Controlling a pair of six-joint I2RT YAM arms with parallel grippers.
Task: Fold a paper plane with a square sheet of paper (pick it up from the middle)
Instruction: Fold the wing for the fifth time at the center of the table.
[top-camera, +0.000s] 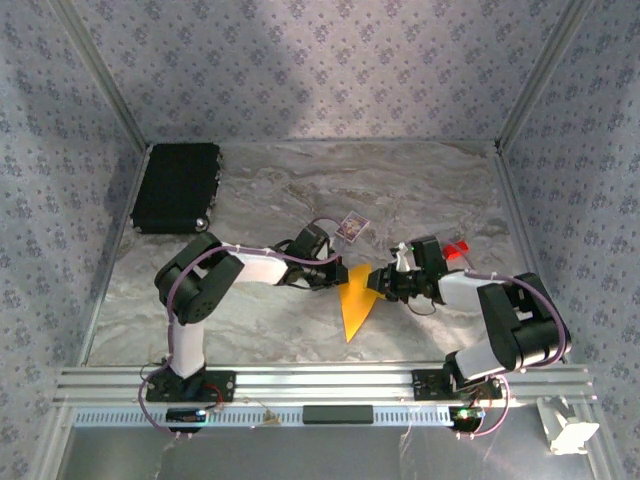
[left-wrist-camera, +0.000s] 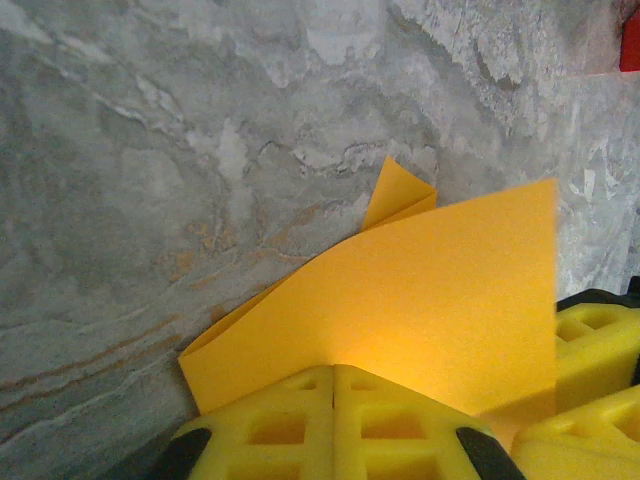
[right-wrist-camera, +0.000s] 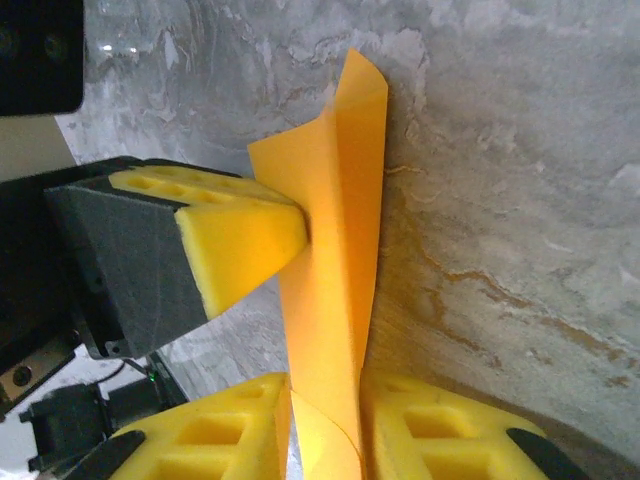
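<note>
- The folded orange-yellow paper (top-camera: 355, 300) is about mid-table (top-camera: 250, 200), squeezed between the two grippers, pointy end aimed at the arm bases.
- The left gripper (top-camera: 336, 275) has its jaws pressed together, and the closed tip is shoved up against the paper's face.
- The right gripper (right-wrist-camera: 325, 400) has its jaws closing on the paper, which stands on edge between the pads.

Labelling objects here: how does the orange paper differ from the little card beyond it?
The orange paper is plain orange-yellow; the little card is purple-and-white patterned. The paper is far larger than the card. The paper is folded and stands partly upright; the card lies flat on the table. Both are thin sheets.
</note>
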